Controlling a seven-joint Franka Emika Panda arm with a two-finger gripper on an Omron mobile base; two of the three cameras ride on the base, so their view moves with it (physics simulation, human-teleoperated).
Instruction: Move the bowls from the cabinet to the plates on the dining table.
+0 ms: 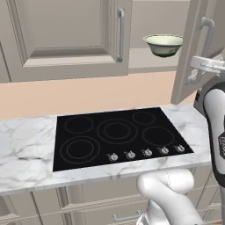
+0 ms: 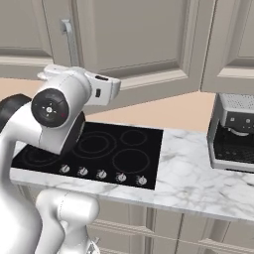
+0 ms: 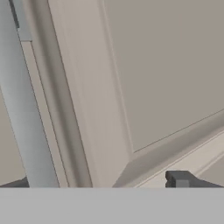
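Bowl (image 1: 163,44), cream-green, dark band outside: upright on cabinet (image 1: 66,37) shelf, above and behind cooktop (image 1: 118,136), between closed left door and swung-open right door (image 1: 193,52). Nearer than cooktop: white arm. Gripper (image 3: 105,183) close against door panel, bar handle (image 3: 26,109) beside one fingertip (image 3: 181,179); jaws spread wide, pinching nothing.
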